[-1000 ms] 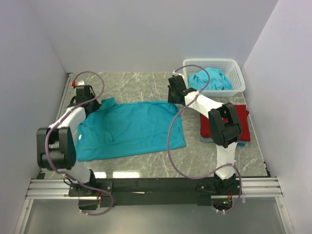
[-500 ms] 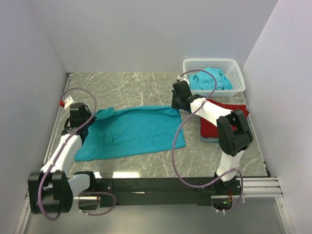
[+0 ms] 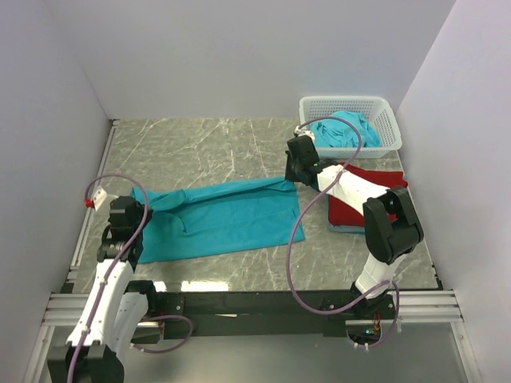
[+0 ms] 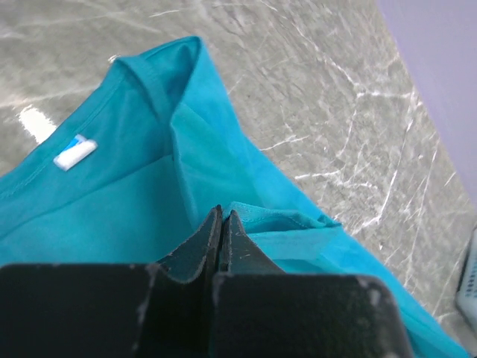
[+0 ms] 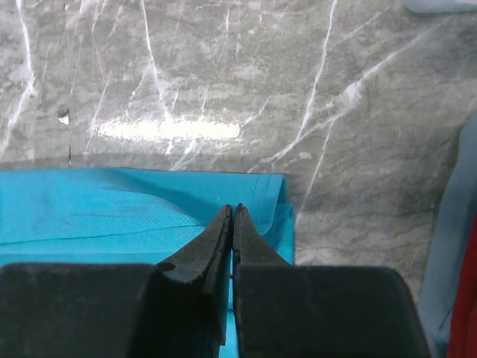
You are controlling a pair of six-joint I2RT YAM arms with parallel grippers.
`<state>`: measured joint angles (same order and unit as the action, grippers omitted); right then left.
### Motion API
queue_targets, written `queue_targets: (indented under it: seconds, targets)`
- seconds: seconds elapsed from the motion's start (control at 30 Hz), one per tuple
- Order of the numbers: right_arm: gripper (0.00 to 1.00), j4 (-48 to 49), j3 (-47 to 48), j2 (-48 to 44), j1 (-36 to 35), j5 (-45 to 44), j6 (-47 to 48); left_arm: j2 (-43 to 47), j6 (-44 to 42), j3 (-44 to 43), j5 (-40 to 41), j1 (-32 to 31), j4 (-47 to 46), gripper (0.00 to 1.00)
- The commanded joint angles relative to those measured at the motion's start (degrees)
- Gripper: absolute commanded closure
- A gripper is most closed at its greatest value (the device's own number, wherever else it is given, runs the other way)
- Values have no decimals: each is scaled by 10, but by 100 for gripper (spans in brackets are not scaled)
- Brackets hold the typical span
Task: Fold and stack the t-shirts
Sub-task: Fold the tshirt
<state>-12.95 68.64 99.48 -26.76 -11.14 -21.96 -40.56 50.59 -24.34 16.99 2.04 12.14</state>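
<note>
A teal t-shirt [image 3: 227, 217] lies across the middle of the table, its far edge lifted and drawn over toward the near side. My left gripper [image 3: 132, 209] is shut on the shirt's far left edge near the collar [image 4: 222, 212]. My right gripper [image 3: 296, 172] is shut on the far right corner by the hem [image 5: 232, 209]. The teal cloth [image 5: 112, 212] folds under its jaws. A folded deep red t-shirt [image 3: 351, 195] lies at the right, partly under the right arm. More teal shirts [image 3: 343, 130] sit crumpled in the basket.
The white lattice basket [image 3: 389, 120] stands at the back right corner. A light blue edge [image 3: 351, 230] shows under the red shirt. A white label [image 4: 74, 154] marks the shirt's collar. Walls close the table on the left, the back and the right.
Both grippers have moved toward the near side, the left one furthest, pulling the shirt's far edge over it. The shirt now looks narrower from front to back.
</note>
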Motion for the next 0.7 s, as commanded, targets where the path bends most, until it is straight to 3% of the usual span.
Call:
queue_targets:
  seconds: [0.0, 0.13, 0.43, 0.53, 0.57, 0.6, 0.63, 0.67]
  targets:
    - [100, 9, -11, -36, -4, -18, 6, 51, 49, 24, 31, -1, 31, 100]
    - [100, 8, -24, -43, -5, -20, 8, 114, 64, 46, 42, -1, 52, 100]
    - [99, 28, -68, -57, -5, 4, 2, 163, 97, 85, 37, -1, 114, 96]
    - [92, 28, -82, -50, -6, 8, -2, 160, 118, 98, 5, -1, 121, 87]
    - [89, 28, -86, -49, -6, 7, -6, 160, 137, 97, 5, -1, 134, 78]
    - [75, 26, -93, -50, -7, 2, -9, 161, 147, 86, 10, -1, 150, 70]
    - [70, 26, -98, -53, -7, -1, -11, 165, 152, 80, 11, -1, 181, 58]
    - [56, 26, -103, -60, -7, -5, -15, 167, 174, 75, 16, -6, 193, 54]
